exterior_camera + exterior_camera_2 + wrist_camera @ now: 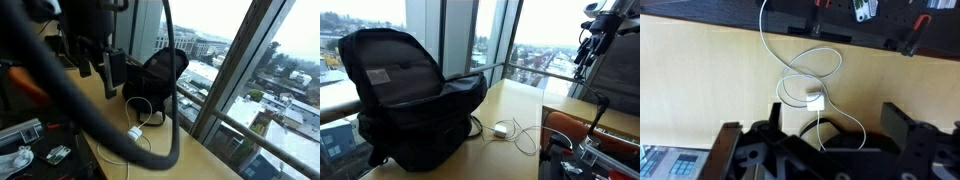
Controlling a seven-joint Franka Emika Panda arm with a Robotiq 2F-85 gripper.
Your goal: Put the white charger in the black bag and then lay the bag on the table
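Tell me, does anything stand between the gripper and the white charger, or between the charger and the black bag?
Nothing visible does. In the wrist view the white charger lies on bare table past the open jaws. In an exterior view only its own cable lies between it and the black bag.

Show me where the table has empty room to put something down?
Bare table beyond the charger, toward the windows, and left of the charger in the wrist view. Crowded between bag and charger, where the cable loops.
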